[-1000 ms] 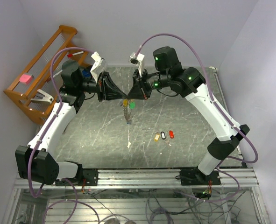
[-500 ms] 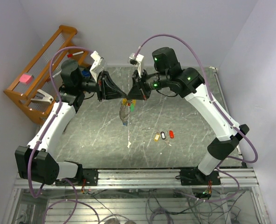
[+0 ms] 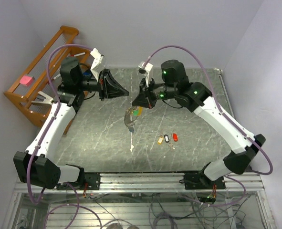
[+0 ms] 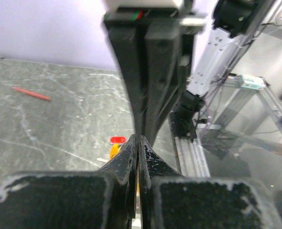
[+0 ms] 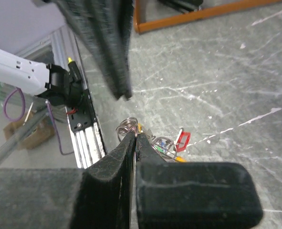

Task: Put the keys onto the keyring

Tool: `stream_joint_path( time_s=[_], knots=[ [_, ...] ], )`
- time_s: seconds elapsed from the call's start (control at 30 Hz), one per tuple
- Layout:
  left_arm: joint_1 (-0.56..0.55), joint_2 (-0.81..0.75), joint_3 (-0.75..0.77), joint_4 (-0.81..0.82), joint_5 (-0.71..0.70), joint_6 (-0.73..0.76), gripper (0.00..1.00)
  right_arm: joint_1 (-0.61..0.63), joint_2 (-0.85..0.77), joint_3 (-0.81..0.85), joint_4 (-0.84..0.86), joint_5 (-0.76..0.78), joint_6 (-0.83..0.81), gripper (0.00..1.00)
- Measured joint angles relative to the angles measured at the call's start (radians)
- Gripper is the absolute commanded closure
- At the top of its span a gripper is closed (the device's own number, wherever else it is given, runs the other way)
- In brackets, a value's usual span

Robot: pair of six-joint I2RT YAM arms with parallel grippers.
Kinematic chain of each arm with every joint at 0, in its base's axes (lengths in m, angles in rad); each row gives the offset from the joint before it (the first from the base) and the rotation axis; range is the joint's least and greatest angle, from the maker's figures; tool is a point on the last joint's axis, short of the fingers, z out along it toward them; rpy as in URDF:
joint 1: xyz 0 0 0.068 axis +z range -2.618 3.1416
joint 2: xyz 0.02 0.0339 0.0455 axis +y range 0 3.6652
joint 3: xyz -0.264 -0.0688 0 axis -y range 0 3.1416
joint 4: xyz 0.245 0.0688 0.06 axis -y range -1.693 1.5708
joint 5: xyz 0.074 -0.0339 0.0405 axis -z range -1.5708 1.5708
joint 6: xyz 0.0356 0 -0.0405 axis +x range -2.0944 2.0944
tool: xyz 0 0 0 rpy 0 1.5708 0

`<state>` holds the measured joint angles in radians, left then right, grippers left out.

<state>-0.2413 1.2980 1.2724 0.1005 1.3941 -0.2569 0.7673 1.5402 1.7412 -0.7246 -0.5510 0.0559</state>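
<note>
my right fingers (image 3: 132, 103) are pressed shut on the keyring (image 3: 129, 118), pinching it at its top. it hangs in the air below the fingertips, over the middle of the grey marbled table (image 3: 193, 124). in the right wrist view the right fingers (image 5: 135, 136) meet with no gap, and a silvery wire loop of the keyring (image 5: 125, 128) pokes out just above the tips, with a sliver of yellow beside it. a green-tagged key (image 3: 136, 112) sits in the hanging cluster, close under my fingers. from the wrist i also see a red tag (image 5: 182, 141) and bits of green and yellow just past the fingertips. any writing on the tags is too small to read.

my left fingers (image 3: 125, 91) are closed on nothing. they are raised above the table and point toward the right ones, near them but apart. in the left wrist view the left fingers (image 4: 138, 139) are tight together and bare.

3 more keys lie in a short row on the table, toward the near edge and well apart from the ring. they are a yellow-tagged key (image 3: 160, 140), a black-and-white-tagged key (image 3: 166, 138) and a red-tagged key (image 3: 174, 137), side by side and almost touching. each is a tiny plastic tag with a small metal part.

a red pen (image 4: 31, 94) lies on the table far off. a wooden rack (image 3: 21, 98) stands off the table's left edge.
</note>
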Motion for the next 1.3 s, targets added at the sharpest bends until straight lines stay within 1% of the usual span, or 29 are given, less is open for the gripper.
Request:
stream_joint_path(
  time_s=[0.2, 0.27, 0.33, 0.47, 0.7, 0.8, 0.93, 1.07, 1.17, 1.3],
  knots=[
    [0.007, 0.000, 0.056, -0.239, -0.097, 0.207, 0.81, 0.000, -0.139, -0.095, 0.161, 0.054, 0.015, 1.00],
    [0.008, 0.000, 0.069, -0.295, -0.134, 0.260, 0.79, 0.000, -0.182, -0.138, 0.228, 0.072, 0.020, 1.00],
    [0.008, 0.000, 0.075, -0.315, -0.155, 0.278, 0.78, 0.000, -0.215, -0.188, 0.294, 0.087, 0.030, 1.00],
    [0.005, 0.002, 0.074, -0.284, -0.184, 0.252, 0.77, 0.000, -0.266, -0.298, 0.436, 0.122, 0.056, 1.00],
    [-0.001, 0.002, 0.007, -0.040, -0.217, 0.078, 0.76, 0.000, -0.344, -0.521, 0.731, 0.160, 0.120, 1.00],
    [-0.002, 0.002, -0.004, -0.014, -0.231, 0.061, 0.75, 0.000, -0.350, -0.568, 0.828, 0.158, 0.151, 1.00],
    [-0.003, -0.002, -0.005, -0.059, -0.256, 0.122, 0.73, -0.005, -0.346, -0.564, 0.872, 0.138, 0.173, 1.00],
    [0.002, -0.016, -0.040, -0.111, -0.256, 0.195, 0.69, -0.014, -0.346, -0.547, 0.877, 0.111, 0.181, 1.00],
    [0.012, -0.018, -0.058, -0.153, -0.224, 0.247, 0.65, -0.023, -0.346, -0.523, 0.869, 0.086, 0.188, 1.00],
    [0.032, -0.019, -0.081, -0.193, -0.122, 0.338, 0.59, -0.058, -0.346, -0.484, 0.864, 0.007, 0.211, 1.00]
  ],
)
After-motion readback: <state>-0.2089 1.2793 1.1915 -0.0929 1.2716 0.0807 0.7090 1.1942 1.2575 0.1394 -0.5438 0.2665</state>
